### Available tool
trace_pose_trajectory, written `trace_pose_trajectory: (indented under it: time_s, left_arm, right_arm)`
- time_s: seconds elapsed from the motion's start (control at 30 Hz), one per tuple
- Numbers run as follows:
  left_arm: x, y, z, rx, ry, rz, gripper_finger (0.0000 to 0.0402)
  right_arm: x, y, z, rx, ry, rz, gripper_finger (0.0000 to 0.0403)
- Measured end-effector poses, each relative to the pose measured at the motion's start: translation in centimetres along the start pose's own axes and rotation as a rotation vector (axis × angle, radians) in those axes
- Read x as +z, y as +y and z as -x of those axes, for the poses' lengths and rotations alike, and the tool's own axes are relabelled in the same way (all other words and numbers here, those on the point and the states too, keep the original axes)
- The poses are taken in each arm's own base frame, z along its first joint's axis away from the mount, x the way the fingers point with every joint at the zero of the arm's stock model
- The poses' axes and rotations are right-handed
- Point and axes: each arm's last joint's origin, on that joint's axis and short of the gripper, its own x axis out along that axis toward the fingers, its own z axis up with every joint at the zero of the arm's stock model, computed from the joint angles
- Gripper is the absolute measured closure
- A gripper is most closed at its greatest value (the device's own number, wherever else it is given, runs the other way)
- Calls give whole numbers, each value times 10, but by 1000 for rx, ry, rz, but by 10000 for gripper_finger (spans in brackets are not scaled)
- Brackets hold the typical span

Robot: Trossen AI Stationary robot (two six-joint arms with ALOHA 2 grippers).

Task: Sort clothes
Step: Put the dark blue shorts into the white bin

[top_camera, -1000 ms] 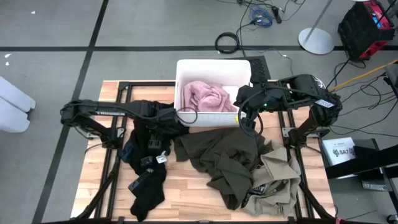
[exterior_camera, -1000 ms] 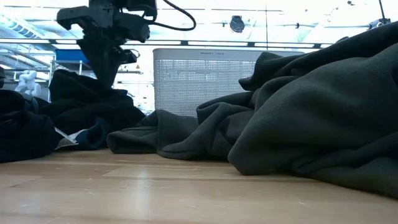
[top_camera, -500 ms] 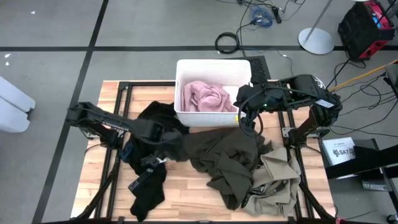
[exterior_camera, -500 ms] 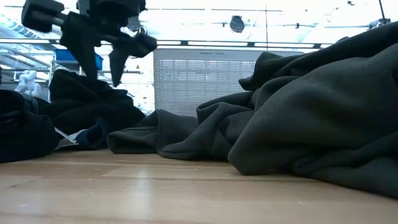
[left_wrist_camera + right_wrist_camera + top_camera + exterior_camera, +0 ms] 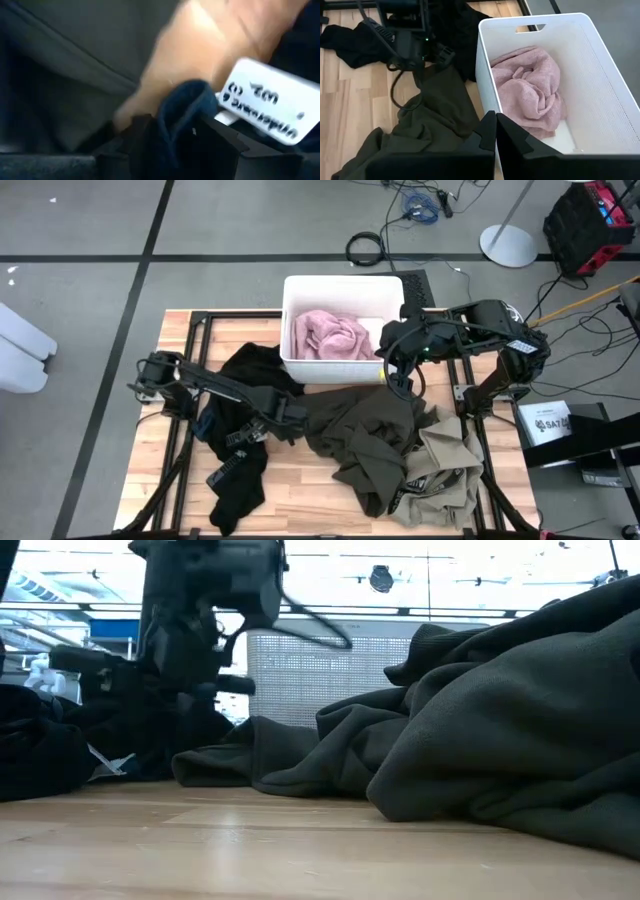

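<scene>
Dark clothes lie on the table's left half: a black garment (image 5: 250, 368), a dark blue one (image 5: 213, 423) and another black one (image 5: 238, 490). A large olive-green garment (image 5: 360, 430) covers the middle, with a khaki one (image 5: 445, 470) at the near right. A pink garment (image 5: 335, 335) lies in the white bin (image 5: 345, 279). My left gripper (image 5: 283, 420) points down, low over the seam between the dark pile and the olive cloth, open, with a raised dark blue fold (image 5: 187, 107) between its fingers. My right gripper (image 5: 495, 122) hangs shut above the bin's near right corner. My left gripper comes from above, pointing down, over the raised fold of dark blue cloth (image 5: 180, 120). The fold stands between the two fingers (image 5: 137, 135), beside a white label (image 5: 260, 107). I cannot tell whether the fingers touch the cloth.
The bin stands at the table's far middle. Bare wood (image 5: 300, 480) shows along the near edge between the black garment and the olive one. Black frame bars (image 5: 185, 330) run along the table's left part. Cables and a stand lie on the floor beyond.
My left gripper has gone from beside the bin's near left corner toward the table's near edge and down, rolling about its own axis. It now sits low at the edge of the dark pile. The clothes lie as before.
</scene>
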Motion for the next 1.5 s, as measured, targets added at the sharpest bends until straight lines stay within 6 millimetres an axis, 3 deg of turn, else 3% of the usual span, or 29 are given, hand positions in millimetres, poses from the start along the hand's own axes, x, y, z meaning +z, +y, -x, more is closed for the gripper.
trace_pose_trajectory:
  time_s: [0.23, 0.4, 0.47, 0.7, 0.83, 1.0, 1.23, 1.5]
  left_arm:
    - [0, -1, -14, -61, 80, -15, 254]
    - [6, -2, -6, 14, 103, 10, 352]
    - [9, -1, 9, 67, 72, 45, 383]
    - [14, -2, 84, 216, -195, 122, 388]
    - [0, -9, 135, 331, -366, 206, 389]
    - [-33, -23, 187, 469, -545, 348, 389]
    - [-71, -47, 228, 540, -788, 415, 389]
    - [-89, -63, 265, 660, -1081, 368, 389]
  right_arm:
    - [0, 0, 0, 0, 0, 5, 403]
    - [0, 0, 0, 0, 0, 5, 403]
    - [0, 0, 0, 0, 0, 4, 403]
    - [0, 0, 0, 0, 0, -6, 403]
    - [0, 0, 0, 0, 0, -18, 403]
    - [0, 2, 0, 5, -1, -22, 403]
    - [-2, 11, 4, 29, -6, -14, 403]
    - [-4, 18, 6, 44, -9, -12, 403]
